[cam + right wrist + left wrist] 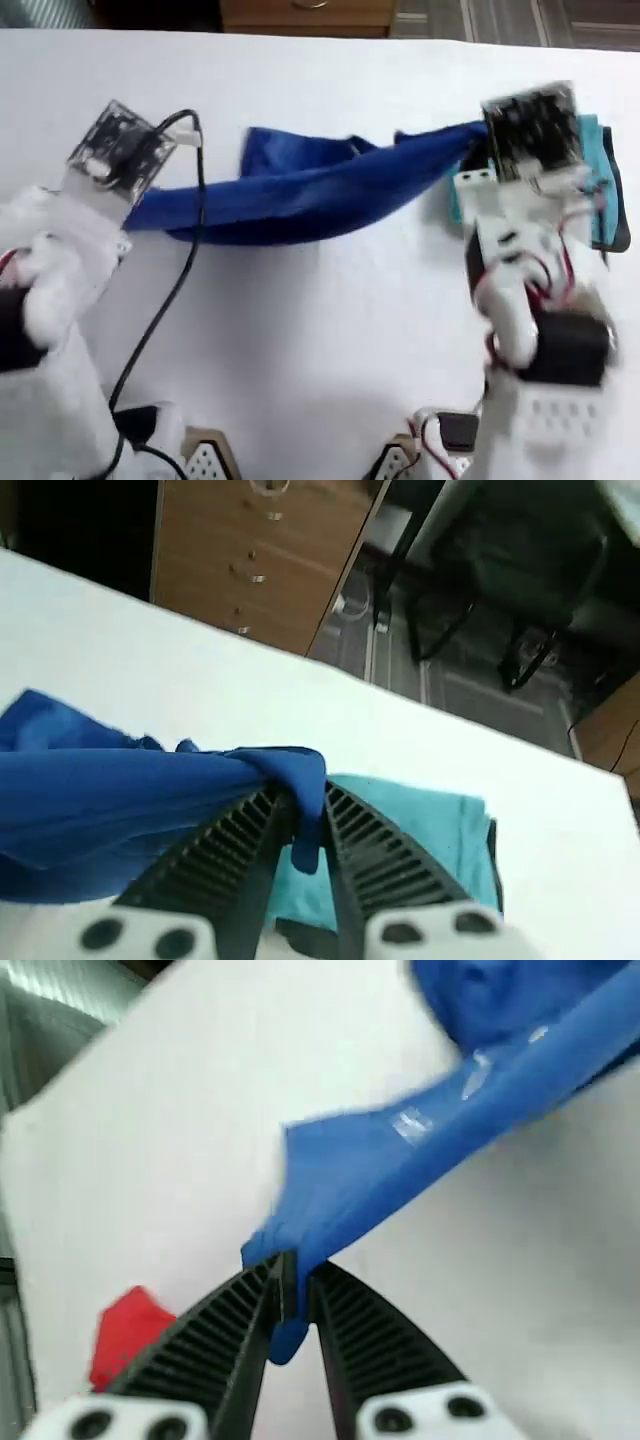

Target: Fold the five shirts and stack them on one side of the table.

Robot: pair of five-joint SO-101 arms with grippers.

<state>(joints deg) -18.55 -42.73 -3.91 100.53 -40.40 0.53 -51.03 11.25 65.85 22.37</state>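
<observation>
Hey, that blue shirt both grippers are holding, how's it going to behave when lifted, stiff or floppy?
Likely very floppy: the blue shirt sags and bunches between the left gripper and the right gripper. Probably light, since a narrow pinch at each end holds it stretched. It may slip, as only a small tuck of cloth sits in each grip.

The blue shirt (300, 195) is showing plain royal blue, while the folded shirt (430, 815) is presenting plain teal, edged by a black layer (618, 235). The table (330, 330) is reading uniform white, with a small item (125, 1335) showing red. The left gripper (295, 1285) and right gripper (305, 815) are displaying black ribbed faces on white bodies.
</observation>
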